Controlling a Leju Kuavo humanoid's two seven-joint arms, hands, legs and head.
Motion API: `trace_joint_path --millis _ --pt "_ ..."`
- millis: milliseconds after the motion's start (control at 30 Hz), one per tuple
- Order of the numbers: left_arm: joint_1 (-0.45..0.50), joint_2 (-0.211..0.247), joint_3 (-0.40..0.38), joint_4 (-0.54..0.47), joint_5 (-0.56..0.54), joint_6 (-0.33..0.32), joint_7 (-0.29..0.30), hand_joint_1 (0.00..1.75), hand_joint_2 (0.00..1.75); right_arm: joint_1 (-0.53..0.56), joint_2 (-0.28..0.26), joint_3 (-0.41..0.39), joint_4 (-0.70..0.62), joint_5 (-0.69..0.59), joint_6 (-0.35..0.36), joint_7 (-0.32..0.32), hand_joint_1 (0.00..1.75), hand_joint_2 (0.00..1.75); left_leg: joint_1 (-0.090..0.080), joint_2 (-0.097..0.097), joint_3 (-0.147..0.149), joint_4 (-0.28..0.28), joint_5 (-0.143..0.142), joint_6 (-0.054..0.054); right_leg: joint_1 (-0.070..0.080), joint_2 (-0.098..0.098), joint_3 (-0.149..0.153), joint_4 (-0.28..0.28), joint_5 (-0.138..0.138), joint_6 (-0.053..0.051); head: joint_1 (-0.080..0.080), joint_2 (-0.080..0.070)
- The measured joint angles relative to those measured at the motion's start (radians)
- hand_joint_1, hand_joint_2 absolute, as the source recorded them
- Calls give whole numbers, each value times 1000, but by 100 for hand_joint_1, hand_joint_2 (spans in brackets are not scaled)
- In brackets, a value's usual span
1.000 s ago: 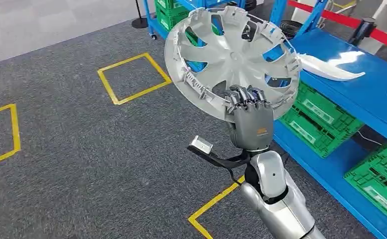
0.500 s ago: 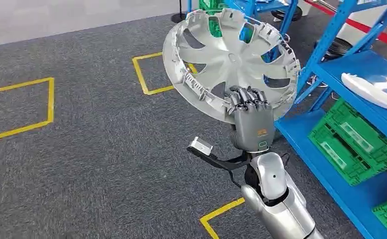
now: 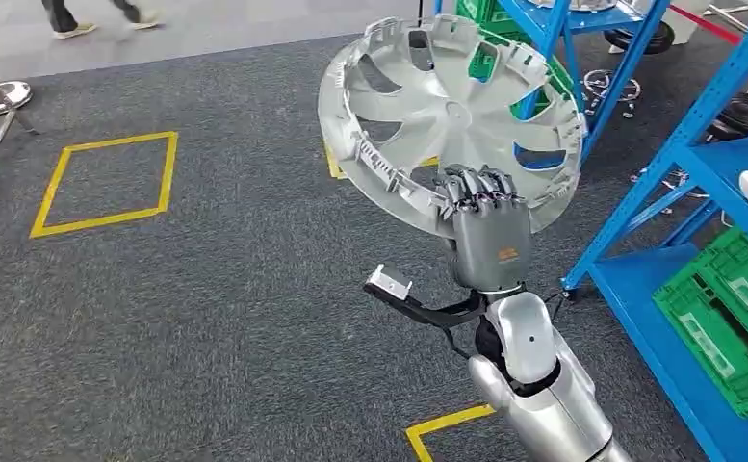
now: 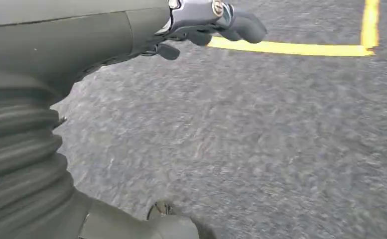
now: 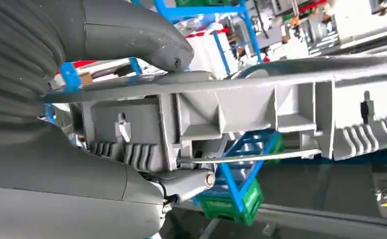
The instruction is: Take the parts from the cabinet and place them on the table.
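Above the grey carpet (image 3: 206,289), head view: right hand (image 3: 485,236) raised, fingers clamped over the lower rim of the silver wheel cover (image 3: 447,115), beside the blue shelving (image 3: 678,144).

Left wrist view: left hand (image 4: 131,30) over carpet, fingers curled, holding nothing.

Right wrist view: thumb (image 5: 141,35) pressing the cover's ribbed rim.

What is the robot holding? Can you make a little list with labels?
held thing: grey wheel cover
holder: right hand, gripping its lower rim
cover pose: raised, tilted, hollow back toward camera
left hand: over grey carpet, holding nothing visible
floor: grey carpet, yellow tape squares
nearby: blue shelving, green crates
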Motion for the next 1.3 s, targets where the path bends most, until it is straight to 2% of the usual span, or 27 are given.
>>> trace_joint_path --millis 67,100,167,200,233,367,400,433,467,533,567,633,667,700,733,800,867,900,933,967,1033,1067,1100,1167,1200,1233,1300 --pt "8 -7 1 2 -12 8 0 0 175 3 -6 0 0 4 3 -1 175 175 3 6 -35 82 -20 -4 1 -24 -1 1 -1 -1 -1 0" --pt "12 -7 1 3 -12 10 3 0 175 6 -8 1 0 8 8 -4 175 175 3 9 -18 54 3 -5 1 -36 -1 1 -3 0 0 0" --pt "15 -7 2 3 -13 10 15 0 175 9 -18 1 -1 15 24 3 175 175 3 31 73 -110 81 -2 1 -59 3 2 -6 5 -1 0" --pt "14 -5 2 2 -16 8 16 0 175 12 -27 1 -5 15 26 8 175 175 0 79 123 -196 107 3 3 -70 7 3 -10 10 -1 0" --pt "13 -5 2 3 -22 7 16 0 175 16 -37 0 -8 14 26 8 175 175 -12 108 136 -218 95 12 12 -79 7 6 -15 17 -2 0" --pt "18 -6 2 3 -34 7 16 0 175 25 -49 1 -14 5 26 2 175 175 -13 53 127 -223 106 40 9 -120 15 4 -18 38 2 0" --pt "21 -8 2 3 -40 7 22 0 175 25 -51 2 -14 4 26 0 175 175 -6 41 132 -230 111 47 2 -90 12 14 -30 47 3 0" --pt "19 -7 2 3 -47 8 30 0 175 27 -53 3 -15 3 24 -2 175 175 -4 30 132 -230 113 51 0 -37 -3 49 -54 50 3 0" --pt "16 -8 1 3 -54 8 41 0 175 30 -53 5 -14 3 21 -2 175 175 -4 19 129 -230 114 57 0 -7 -37 119 -91 51 6 0" --pt "15 -10 -4 5 -61 8 57 0 175 40 -58 5 -14 8 18 -2 175 175 -5 -9 127 -229 115 59 0 11 -117 275 -151 52 8 0" --pt "17 -10 -5 5 -63 8 61 0 175 43 -58 6 -14 9 18 0 175 175 -5 -23 126 -227 115 59 1 12 -139 310 -152 52 8 0" --pt "18 -10 -5 5 -63 8 60 0 175 45 -58 9 -15 16 21 7 175 175 -4 -52 126 -221 115 58 -2 15 -112 243 -90 49 8 0" --pt "18 -11 -5 4 -63 6 54 0 175 45 -58 12 -16 19 25 8 175 175 -2 -68 126 -217 114 55 -5 25 -68 150 -40 47 8 0" --pt "17 -13 -6 4 -65 5 47 0 175 45 -59 14 -19 19 30 8 175 175 -1 -82 123 -212 112 51 -10 64 -21 57 -2 46 8 0" --pt "17 -13 -7 4 -70 5 42 0 175 45 -59 16 -21 19 36 8 175 175 -5 -93 118 -209 113 43 -12 107 -10 26 -22 47 8 0" --pt "17 -16 -13 4 -79 5 41 0 175 47 -59 19 -26 19 40 7 175 175 0 -112 111 -211 117 30 -5 84 -10 22 -16 42 8 0" --pt "19 -19 -16 5 -82 5 39 0 175 47 -59 19 -31 19 41 6 175 175 2 -135 103 -220 124 12 -4 63 -4 17 -12 27 8 0" --pt "18 -19 -16 4 -81 5 34 0 175 50 -58 21 -36 21 39 7 175 175 4 -120 99 -212 120 10 -10 45 -1 7 -5 18 8 0" --pt "15 -21 -17 4 -78 5 26 0 175 53 -58 21 -40 23 37 7 175 175 -5 -57 85 -181 93 7 -8 36 0 4 -3 11 1 0" --pt "12 -22 -18 4 -74 5 19 0 175 52 -58 21 -41 26 36 7 175 175 -5 -21 56 -119 52 3 -5 23 -1 4 -3 8 -2 0" --pt "8 -22 -18 4 -71 7 19 0 175 51 -58 21 -40 25 34 10 175 175 -1 4 -12 33 -18 -2 -1 -4 0 4 -5 5 -2 0" --pt "9 -22 -18 4 -71 8 27 0 175 50 -58 21 -37 24 34 10 175 175 -1 6 -33 83 -30 -4 -1 -17 -1 4 -6 3 -2 0" --pt "11 -21 -18 4 -71 9 38 0 175 51 -58 22 -35 20 34 10 175 175 0 7 -29 81 -19 -5 -1 -28 0 5 -6 3 -2 0" --pt "14 -17 -18 4 -72 10 52 0 175 51 -58 23 -34 17 32 8 175 175 0 17 44 -50 51 -2 -1 -51 2 5 -9 6 -2 0" --pt "15 -16 -18 4 -72 11 65 0 175 51 -58 23 -34 17 28 12 175 175 -3 43 95 -143 86 2 0 -61 5 6 -11 9 -3 0" --pt "14 -15 -18 4 -74 13 77 0 175 51 -58 23 -34 18 21 14 175 175 -9 98 132 -218 92 12 3 -73 8 6 -15 14 -3 0" --pt "15 -14 -18 5 -76 14 95 0 175 52 -58 23 -34 20 10 14 175 175 -13 74 132 -217 99 26 8 -90 10 8 -18 24 -2 0"
